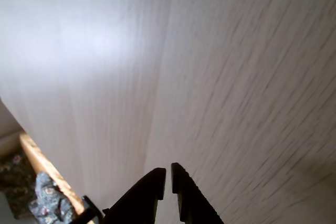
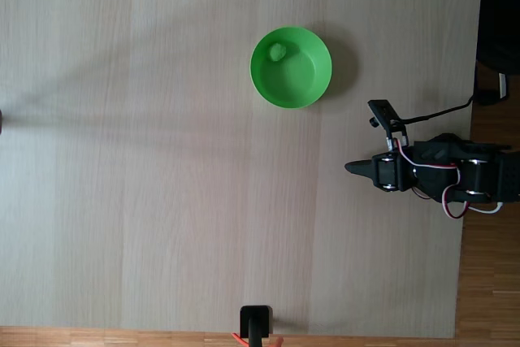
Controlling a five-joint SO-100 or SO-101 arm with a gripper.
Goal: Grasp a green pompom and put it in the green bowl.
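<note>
Fingertips of the end effector [image 1: 168, 174] sit nearly together at the bottom centre of the wrist view, a thin gap between them and nothing held, above the pale wood bench [image 1: 220, 77]. In the fixed view, the green pompom [image 2: 279, 52] lies inside the green bowl [image 2: 313, 87], upper centre of the frame, well apart from the end effector [image 2: 351, 167] at right.

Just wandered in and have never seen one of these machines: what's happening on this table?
A small robot arm sits at the right edge of the wooden table in the fixed view. Its gripper has its jaws nearly closed with nothing between them, over bare wood. The green pompom already lies inside the green bowl, well apart from the arm.
</note>
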